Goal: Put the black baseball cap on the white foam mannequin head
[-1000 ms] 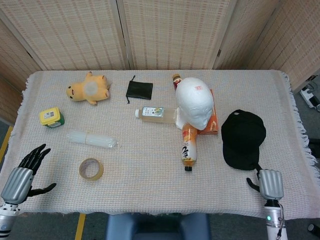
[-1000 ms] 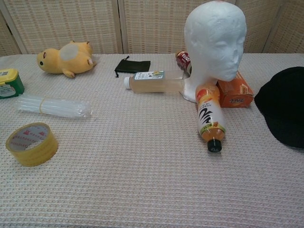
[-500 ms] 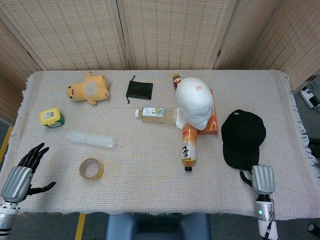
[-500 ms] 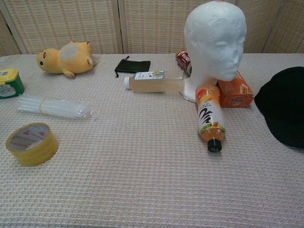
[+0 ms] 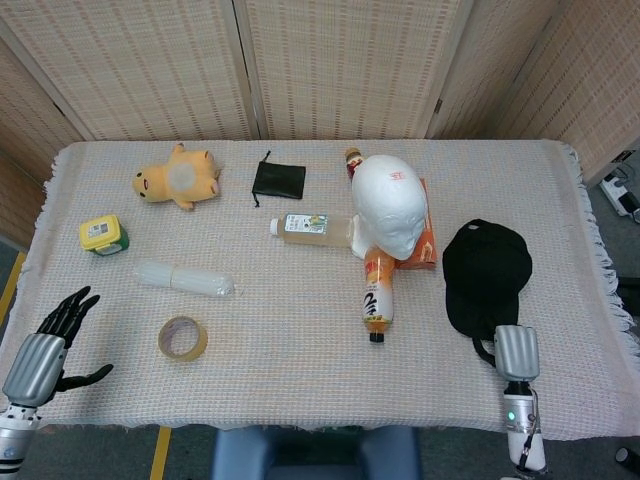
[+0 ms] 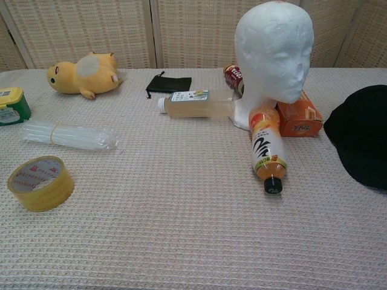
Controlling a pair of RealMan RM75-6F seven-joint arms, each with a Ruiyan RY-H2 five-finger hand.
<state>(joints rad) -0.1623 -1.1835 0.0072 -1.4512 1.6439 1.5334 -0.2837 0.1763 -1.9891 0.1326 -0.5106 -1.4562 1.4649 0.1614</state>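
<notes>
The black baseball cap point(image 5: 487, 272) lies flat on the table's right side and shows at the right edge of the chest view point(image 6: 363, 136). The white foam mannequin head point(image 5: 390, 213) stands upright to its left, facing right and partly toward the near edge point(image 6: 275, 57). My right hand point(image 5: 515, 352) is at the cap's near edge, holding nothing. Its thumb sticks out to the left and its dark fingers blend into the cap. My left hand point(image 5: 48, 343) hovers at the near left corner with its fingers spread and nothing in it. Neither hand shows in the chest view.
An orange drink bottle point(image 5: 378, 290) lies in front of the mannequin head, an orange box point(image 5: 428, 240) beside it, and a tea bottle point(image 5: 310, 227) to its left. A tape roll point(image 5: 183, 338), a plastic bundle point(image 5: 185, 278), a green tub point(image 5: 103, 235), a yellow plush point(image 5: 178, 178) and a black pouch point(image 5: 278, 180) lie further left.
My right hand has moved forward and a little left, from the table's near edge up to the cap's near edge. The left hand and the objects have stayed put.
</notes>
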